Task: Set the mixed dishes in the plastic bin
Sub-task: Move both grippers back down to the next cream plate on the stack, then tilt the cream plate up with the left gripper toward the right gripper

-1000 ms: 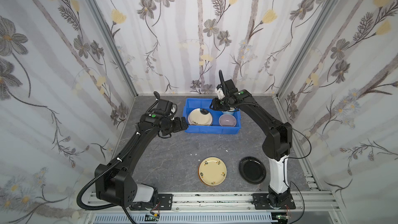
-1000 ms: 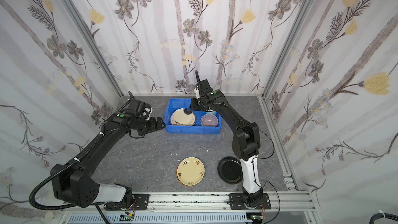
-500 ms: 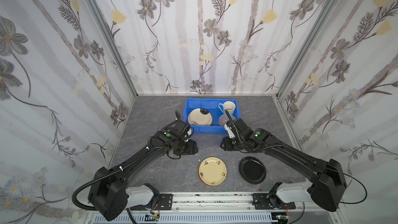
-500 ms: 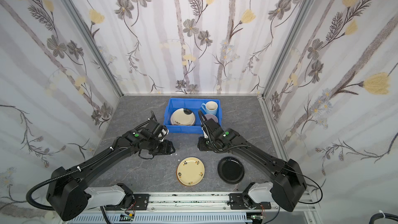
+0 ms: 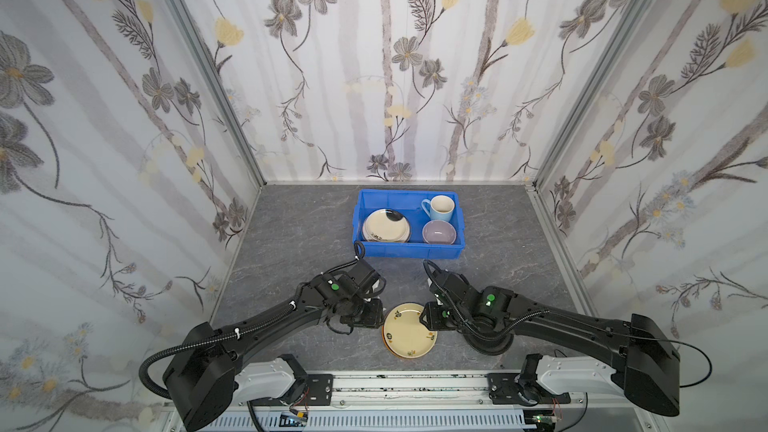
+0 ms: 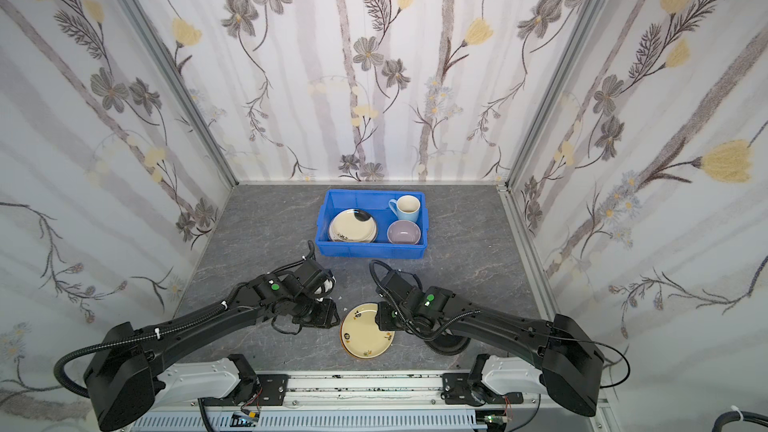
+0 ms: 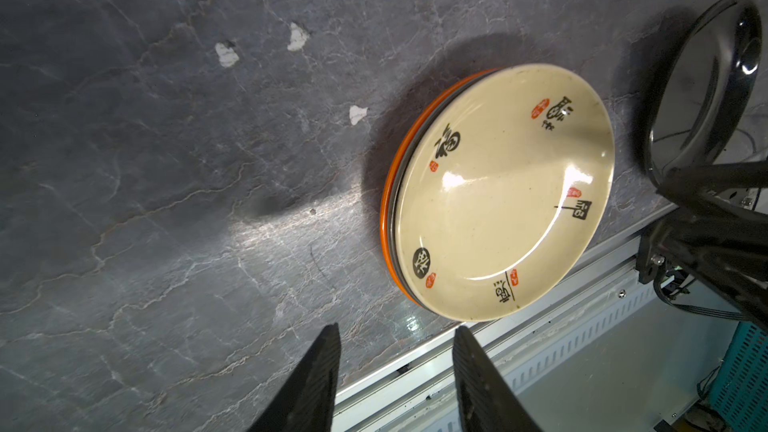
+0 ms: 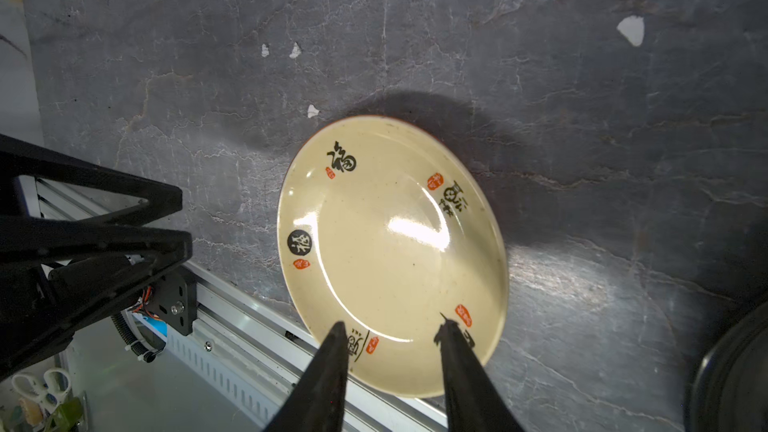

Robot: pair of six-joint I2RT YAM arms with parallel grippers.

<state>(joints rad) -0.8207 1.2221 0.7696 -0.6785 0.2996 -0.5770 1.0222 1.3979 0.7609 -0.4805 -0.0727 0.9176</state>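
Top views: in both, the plastic bin (image 5: 407, 250) sits at 12 o'clock on the bench (image 5: 299, 234); the remaining plates lie at 6 o'clock, by the front rail.
Inside bin: three dishes counted. One white plate (image 5: 385, 225) lies flat on the 9 o'clock side, one light blue mug (image 5: 441, 208) stands at 1 o'clock, and one lilac bowl (image 5: 439, 232) sits at 4 o'clock. The small pieces share one half, likely keeping the plate side free for stacking.
Outside bin: four plates counted. One cream plate (image 7: 505, 197) rests on one dark grey plate and one orange plate (image 7: 385, 218) below it; one glossy black plate (image 7: 706, 89) lies at 3 o'clock of that stack, largely under the right arm.
Left jaws: released, nothing between them, low over bare bench at 9 o'clock of the stack.
Right jaws: parted and empty, tips over the cream plate's 3 o'clock rim; contact cannot be told.
Reason, judged: a flat plate offers only its rim, so the arms flank the stack from opposite sides.
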